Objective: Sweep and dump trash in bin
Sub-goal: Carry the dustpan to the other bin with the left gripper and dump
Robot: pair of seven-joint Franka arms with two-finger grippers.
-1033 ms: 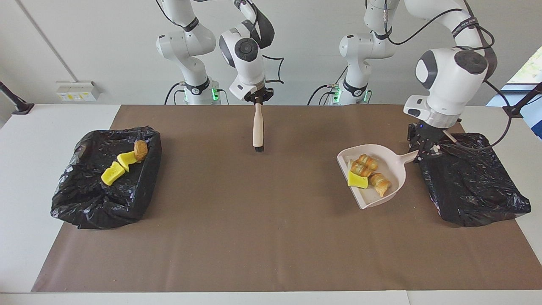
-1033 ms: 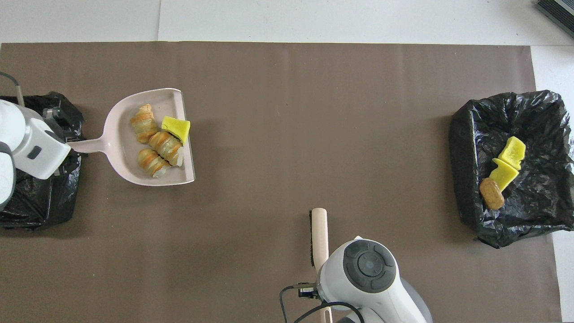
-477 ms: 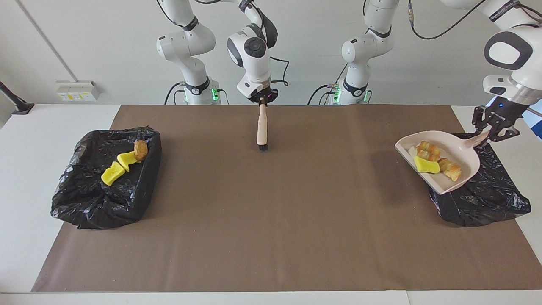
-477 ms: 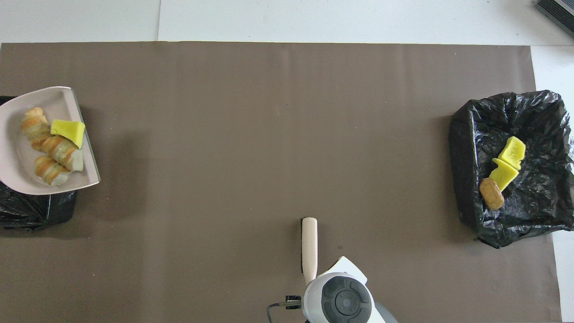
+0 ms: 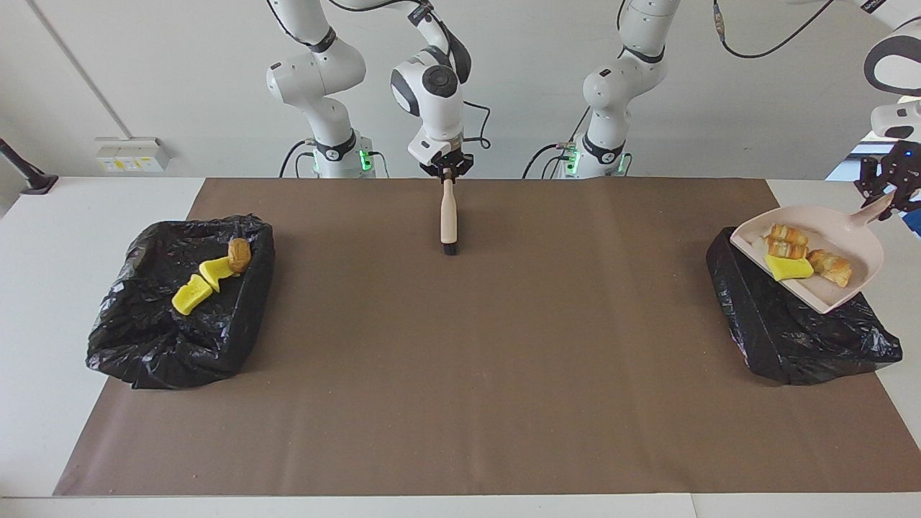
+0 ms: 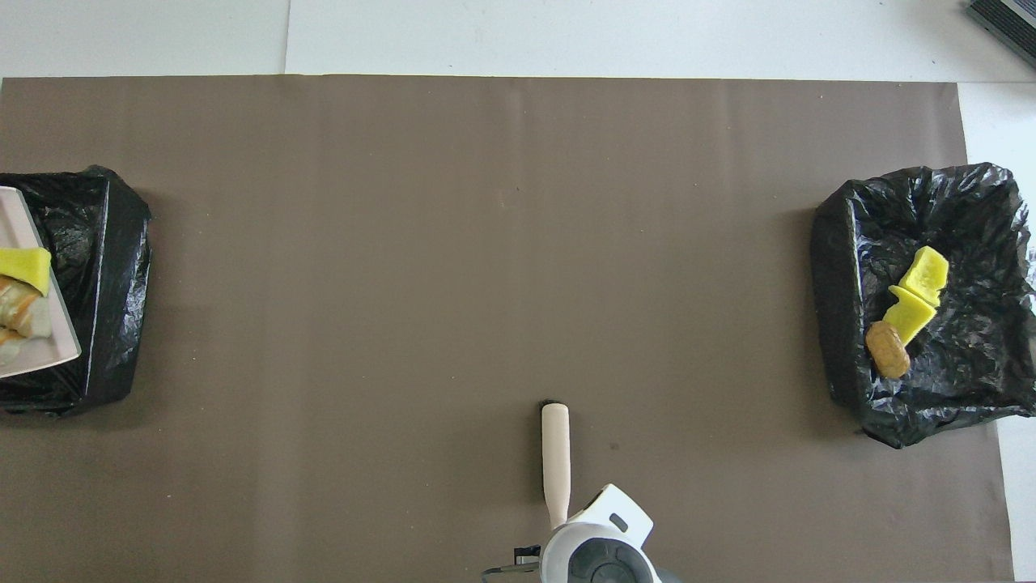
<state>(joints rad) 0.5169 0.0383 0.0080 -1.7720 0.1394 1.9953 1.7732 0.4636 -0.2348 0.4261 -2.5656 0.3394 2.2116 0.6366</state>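
Trash (image 5: 799,257) riding in the pink dustpan (image 5: 849,244), up over the black bin (image 5: 784,331) at the left arm's end of the bench. Left hand (image 5: 886,196) clamped on the dustpan handle; right hand (image 5: 447,171) clamped on the brush (image 5: 449,223), waiting. Best tipped slowly, lip well inside the bag, so nothing bounces out.

I see a pale pink dustpan (image 5: 849,248) carrying golden-brown striped pastry pieces (image 5: 786,241) and one bright yellow wedge (image 5: 788,267). Both bins wear glossy black bags (image 5: 791,331). One bin (image 5: 144,338) contains two yellow wedges (image 5: 191,296) and a brown bun (image 5: 239,254). The brush (image 5: 448,216) has a beige handle and black bristles. The mat (image 5: 460,360) is plain brown.
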